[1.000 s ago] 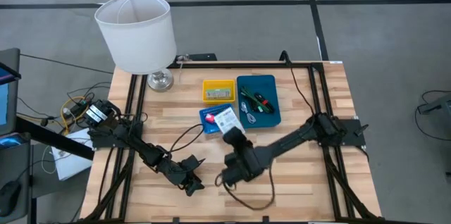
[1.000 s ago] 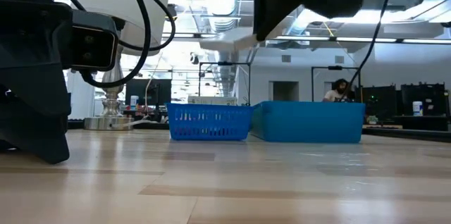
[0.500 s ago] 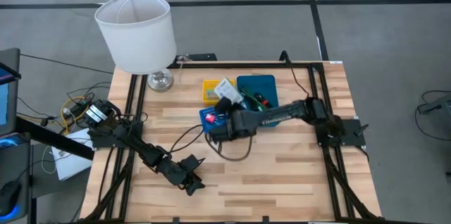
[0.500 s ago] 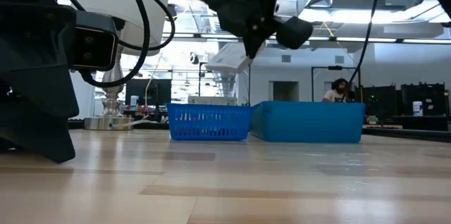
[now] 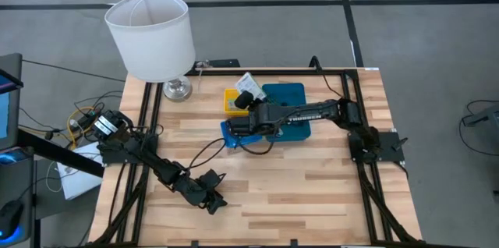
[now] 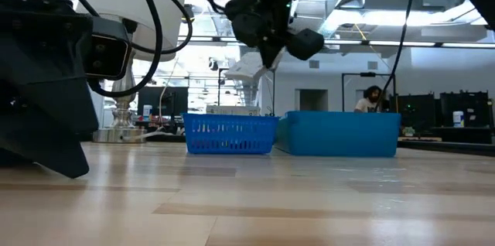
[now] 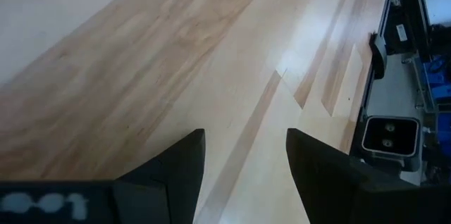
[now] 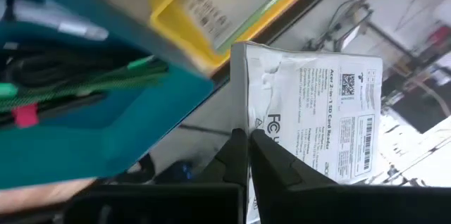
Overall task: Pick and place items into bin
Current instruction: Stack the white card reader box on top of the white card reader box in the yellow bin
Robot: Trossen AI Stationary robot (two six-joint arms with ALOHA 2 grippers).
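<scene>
free: table [image 5: 327, 193] front half, right edge | blocked: 3 trays [image 5: 284, 111] rear centre; lamp [image 5: 152, 37] rear-left corner

The right tool [image 5: 248, 97] holds a white printed packet [image 5: 247, 84] above the small yellow square tray [image 5: 231, 100], left of the larger teal rectangular tray [image 5: 296, 90]. The left tool [image 5: 215, 199] rests on the wooden table [image 5: 327, 186], well apart.

The table [image 5: 312, 186] is pale wood, smooth with a light sheen. The trays are plastic: yellow [image 5: 231, 97], teal [image 5: 295, 90], and a blue one [image 6: 230, 134] with a slotted wall. The packet [image 8: 331, 122] is white cardboard, scuffed and printed. The right gripper [image 8: 248, 155] has matt black fingers. The lampshade [image 5: 150, 36] is matt white on a shiny metal base [image 5: 178, 89].
</scene>
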